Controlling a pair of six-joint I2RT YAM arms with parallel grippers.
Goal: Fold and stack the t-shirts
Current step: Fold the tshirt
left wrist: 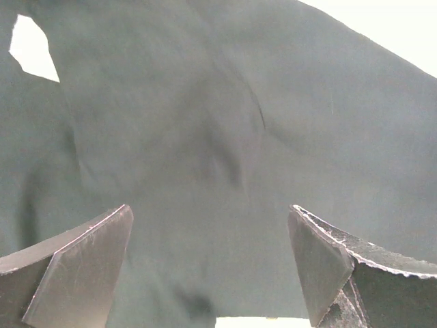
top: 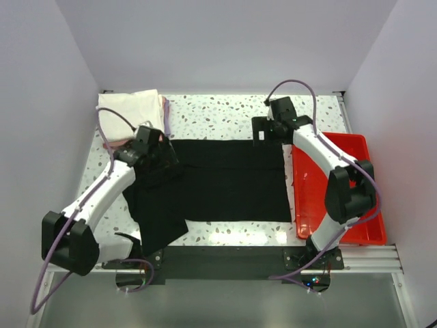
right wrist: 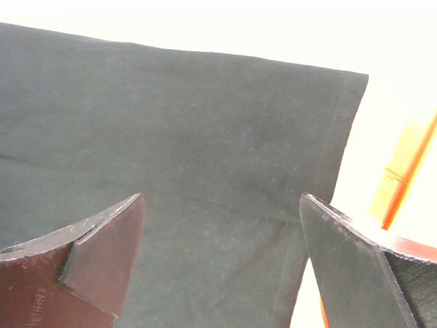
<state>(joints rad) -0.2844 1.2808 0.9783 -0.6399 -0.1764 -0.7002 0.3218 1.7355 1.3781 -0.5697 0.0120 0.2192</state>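
Left hand (left wrist: pixel 210 215) and right hand (right wrist: pixel 222 199) hang released over black t-shirt (top: pixel 225 181), red tray (top: pixel 351 137) just beside.

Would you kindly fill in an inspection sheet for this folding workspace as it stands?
Surface: speckled white table, its middle covered by cloth.
Job's things: black t-shirt spread out mid-table; folded stack, white on top with pink edges, at the far left corner.
Clutter: red tray at the right edge, partly hidden by the right arm.
Grippers: left gripper open over the shirt's left part; right gripper open over its far right corner.
Cables: purple cables loop along both arms.
Surroundings: plain pale walls.
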